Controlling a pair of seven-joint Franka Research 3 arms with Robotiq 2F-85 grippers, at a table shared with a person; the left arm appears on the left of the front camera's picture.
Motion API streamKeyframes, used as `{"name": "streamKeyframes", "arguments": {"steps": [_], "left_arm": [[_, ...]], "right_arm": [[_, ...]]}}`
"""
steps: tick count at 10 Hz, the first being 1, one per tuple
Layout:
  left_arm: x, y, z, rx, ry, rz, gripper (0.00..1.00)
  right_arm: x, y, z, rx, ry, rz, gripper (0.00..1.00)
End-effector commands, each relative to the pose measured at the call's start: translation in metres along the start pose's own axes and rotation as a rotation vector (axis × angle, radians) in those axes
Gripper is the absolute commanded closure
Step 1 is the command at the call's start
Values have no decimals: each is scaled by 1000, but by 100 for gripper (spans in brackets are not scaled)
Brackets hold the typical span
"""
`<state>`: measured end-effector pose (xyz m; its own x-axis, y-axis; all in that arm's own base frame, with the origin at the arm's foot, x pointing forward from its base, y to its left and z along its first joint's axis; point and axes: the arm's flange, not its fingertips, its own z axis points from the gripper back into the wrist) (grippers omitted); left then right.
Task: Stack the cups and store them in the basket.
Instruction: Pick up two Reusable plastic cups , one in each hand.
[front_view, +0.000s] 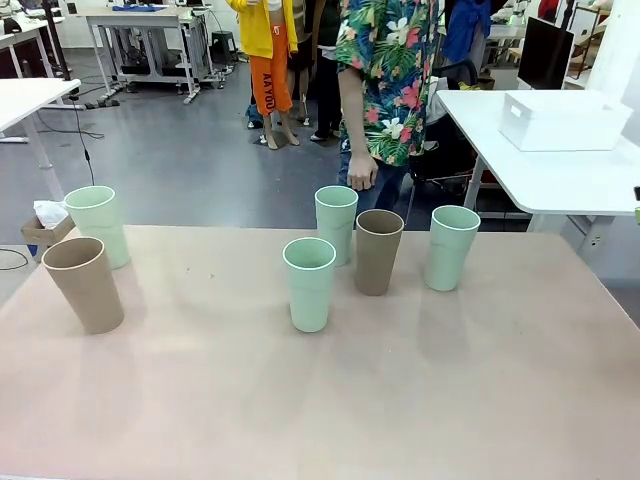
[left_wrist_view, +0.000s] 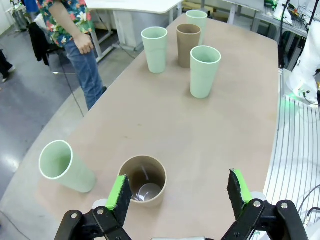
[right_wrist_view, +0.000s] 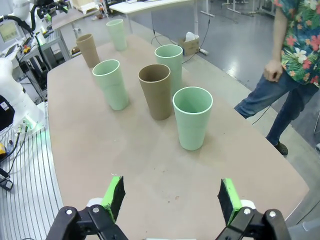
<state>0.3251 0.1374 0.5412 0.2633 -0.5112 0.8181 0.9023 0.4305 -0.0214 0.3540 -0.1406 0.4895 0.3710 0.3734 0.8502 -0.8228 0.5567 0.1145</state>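
Your left tool (left_wrist_view: 179, 192) and right tool (right_wrist_view: 171, 196) both stand apart, empty. Three mint cups (front_view: 309, 283) stand near the middle tan cup (front_view: 378, 250), and two more cups are well left of it. The basket (front_view: 563, 120) sits far behind it, rightward, on another worktop (front_view: 545, 175).

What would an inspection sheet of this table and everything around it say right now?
Surface: beige tabletop, matte, no spills seen.
Job's things: six cups upright, none stacked. At the left stand the left mint cup and left tan cup. In the middle group are the front mint cup, back mint cup, middle tan cup and right mint cup. The basket sits on a neighbouring white table.
Clutter: nothing seen.
Grippers: left gripper open, holding nothing; right gripper open, holding nothing.
Cables: black cable hanging to the floor, far left.
Surroundings: person standing at the far edge; cardboard box on the floor.
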Motion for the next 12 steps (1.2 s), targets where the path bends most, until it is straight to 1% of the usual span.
{"name": "streamKeyframes", "arguments": {"steps": [1,12], "left_arm": [[1,1,1,-4,-22,-18,0],[1,1,1,-4,-22,-18,0]], "right_arm": [[1,-3,-1,0,-34,27,0],[1,-3,-1,0,-34,27,0]]}}
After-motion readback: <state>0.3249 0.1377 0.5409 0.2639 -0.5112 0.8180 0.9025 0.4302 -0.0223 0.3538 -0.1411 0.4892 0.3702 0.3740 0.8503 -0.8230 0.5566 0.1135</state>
